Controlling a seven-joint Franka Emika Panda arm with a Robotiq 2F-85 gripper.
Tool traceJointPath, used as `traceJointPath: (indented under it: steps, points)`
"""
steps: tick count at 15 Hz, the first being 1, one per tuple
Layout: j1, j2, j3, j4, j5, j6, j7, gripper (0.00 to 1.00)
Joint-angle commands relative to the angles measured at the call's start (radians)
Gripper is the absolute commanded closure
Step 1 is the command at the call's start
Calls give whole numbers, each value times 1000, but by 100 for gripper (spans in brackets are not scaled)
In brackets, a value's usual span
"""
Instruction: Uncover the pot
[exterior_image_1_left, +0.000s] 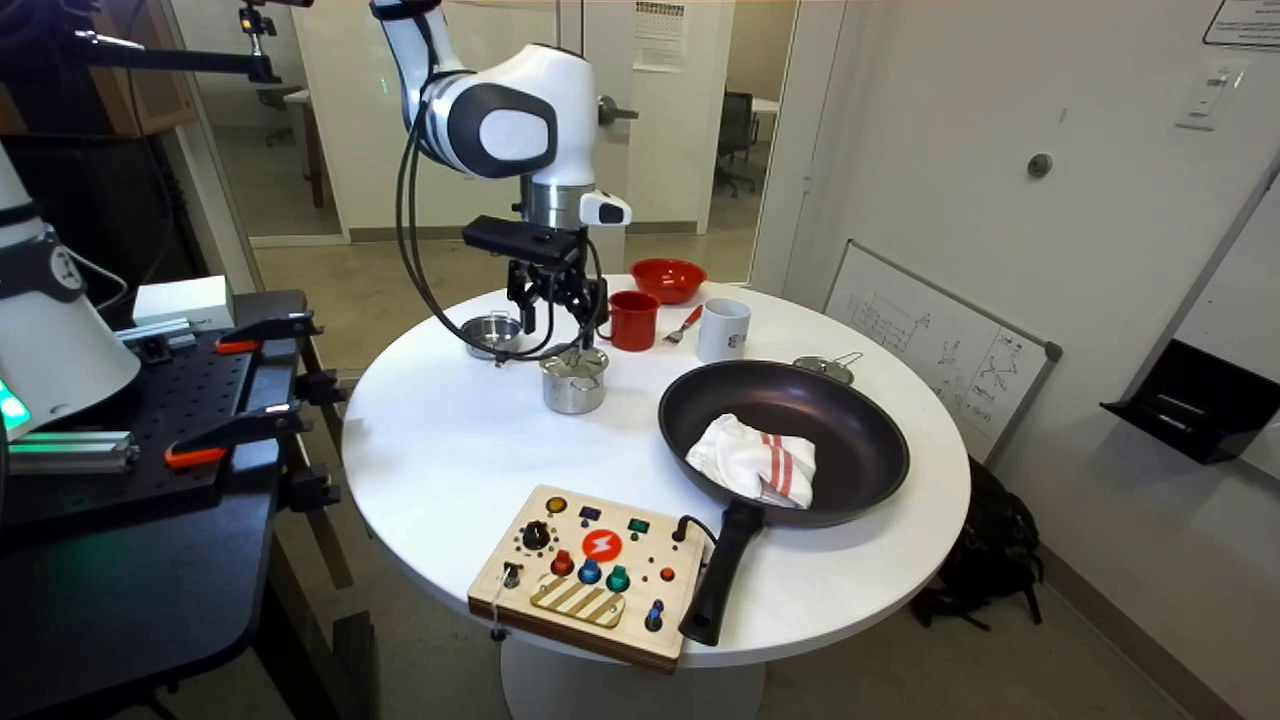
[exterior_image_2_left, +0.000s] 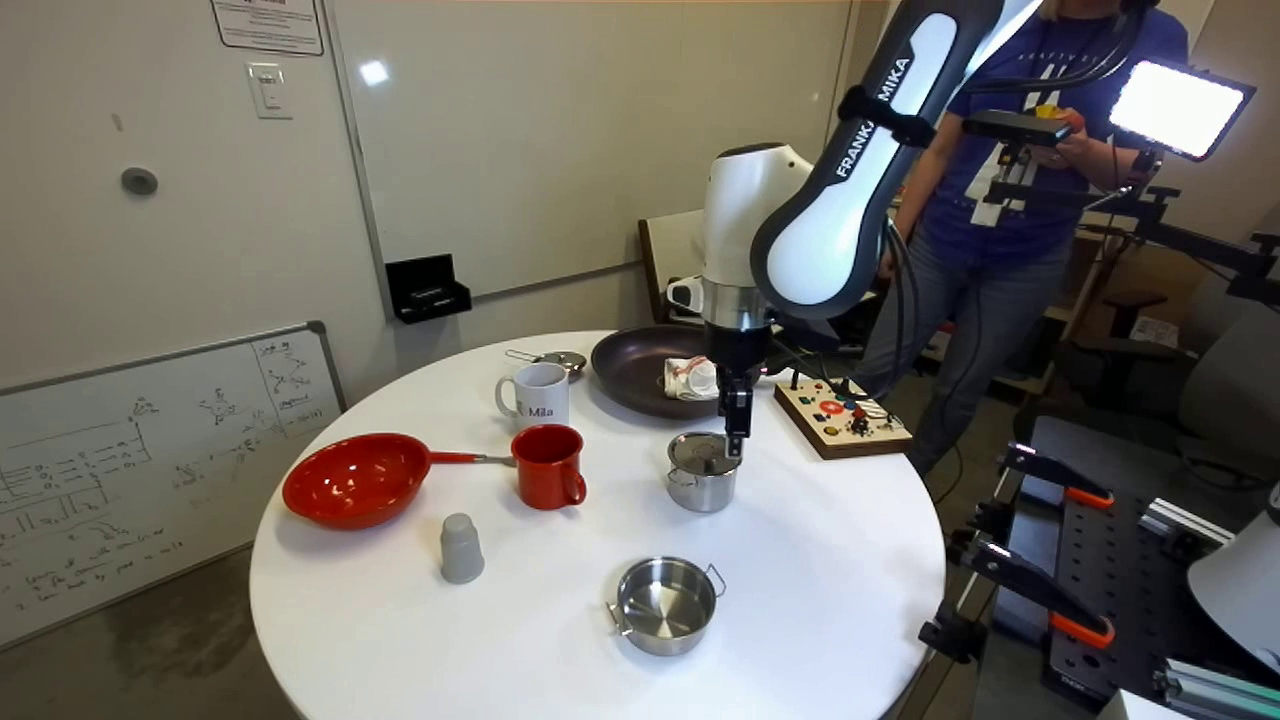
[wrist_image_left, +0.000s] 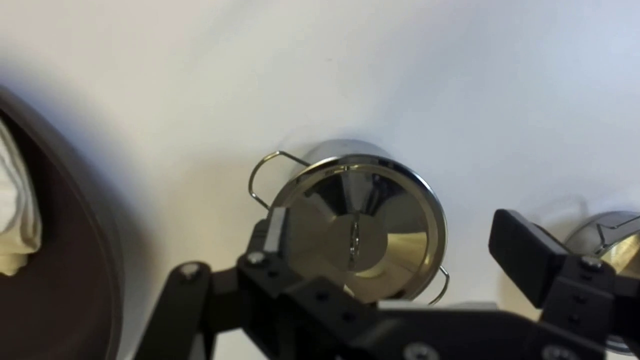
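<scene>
"How did the robot arm (exterior_image_1_left: 570, 115) stand?"

"It bent high over the white table (exterior_image_1_left: 440, 450), and its end pointed straight down."

"And the gripper (wrist_image_left: 391, 220)?"

"Its two black fingers (wrist_image_left: 520, 255) were spread wide, with nothing in their grip. It hung low over the pot (exterior_image_1_left: 573, 397), but I couldn't tell if it touched the lid (wrist_image_left: 372, 235)."

"So the lid was on?"

"Yes. The pot sat on the table between the black pan (exterior_image_1_left: 850, 430) and the steel bowl (exterior_image_2_left: 668, 603), and its lid covered the top."
</scene>
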Motion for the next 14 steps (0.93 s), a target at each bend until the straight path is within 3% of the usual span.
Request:
traceJointPath:
  steps: [1, 8, 14]
  points:
    - [-14, -9, 5, 1, -22, 15, -10, 0]
    - [-64, 35, 77, 100, 22, -68, -65, 0]
    - [-54, 88, 70, 181, 25, -159, -51, 0]
